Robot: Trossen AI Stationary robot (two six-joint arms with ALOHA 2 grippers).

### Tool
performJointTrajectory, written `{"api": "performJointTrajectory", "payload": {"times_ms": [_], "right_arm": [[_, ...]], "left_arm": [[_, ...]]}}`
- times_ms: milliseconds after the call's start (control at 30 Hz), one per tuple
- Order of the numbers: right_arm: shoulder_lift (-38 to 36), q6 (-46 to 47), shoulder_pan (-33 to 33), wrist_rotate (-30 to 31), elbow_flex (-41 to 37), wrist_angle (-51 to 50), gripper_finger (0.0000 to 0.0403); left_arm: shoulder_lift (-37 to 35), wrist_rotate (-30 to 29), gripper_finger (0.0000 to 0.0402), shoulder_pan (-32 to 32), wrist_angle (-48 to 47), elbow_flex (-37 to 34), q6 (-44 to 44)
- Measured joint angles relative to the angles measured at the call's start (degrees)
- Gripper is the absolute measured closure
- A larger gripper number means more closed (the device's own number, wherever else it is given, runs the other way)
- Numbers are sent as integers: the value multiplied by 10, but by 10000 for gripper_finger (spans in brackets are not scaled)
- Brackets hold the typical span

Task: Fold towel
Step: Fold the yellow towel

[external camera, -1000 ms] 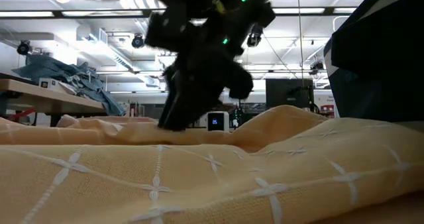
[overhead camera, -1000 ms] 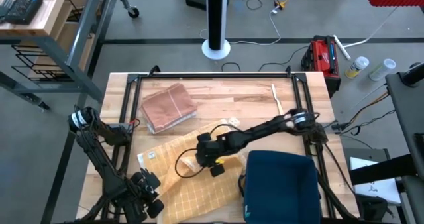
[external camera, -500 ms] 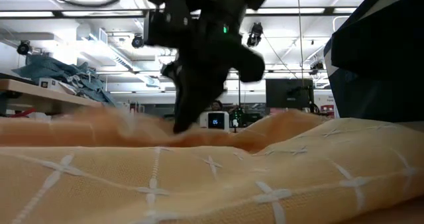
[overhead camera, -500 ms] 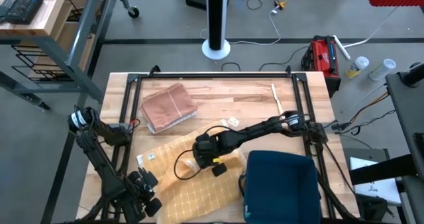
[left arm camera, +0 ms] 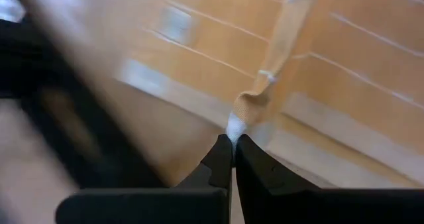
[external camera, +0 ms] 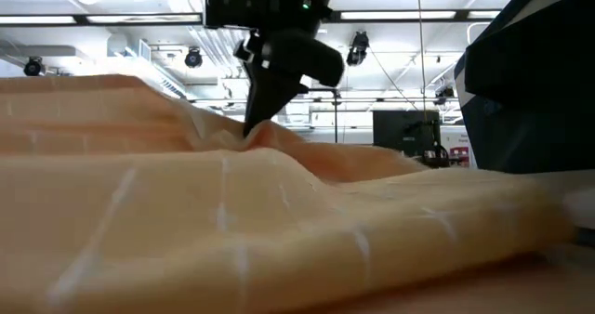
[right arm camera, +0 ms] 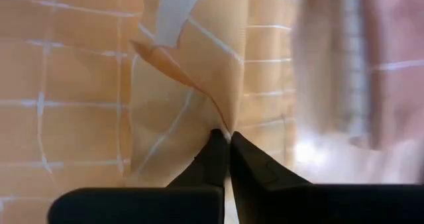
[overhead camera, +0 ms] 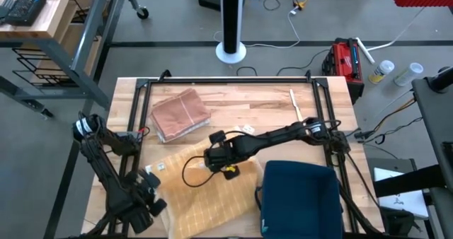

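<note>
I am seeing my right gripper (right arm camera: 229,139) pinching a fold of the yellow towel (overhead camera: 205,186), its fingers (right arm camera: 213,151) pressed together on the cloth near the middle of the bench (overhead camera: 262,105). My left gripper (left arm camera: 233,144) is pinching the towel's white-edged corner at the near left, fingers shut on it and lifting it clear. The towel is lying across the near half of the bench, beside a dark blue bin (overhead camera: 301,196); a folded pink cloth (overhead camera: 180,115) is sitting farther back. The low view is mostly filled with blurred cloth.
</note>
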Motion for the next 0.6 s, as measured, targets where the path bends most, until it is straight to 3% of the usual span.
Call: {"api": "performJointTrajectory", "payload": {"times_ms": [167, 400, 600], "right_arm": [[0, 4, -10, 30, 8, 1, 400], [-1, 36, -11, 53, 8, -35, 400], [-17, 70, -1, 46, 8, -86, 398]], "left_arm": [[0, -1, 401, 3, -88, 14, -10], [1, -7, 401, 6, -79, 19, -22], [2, -37, 401, 2, -91, 85, -20]]}}
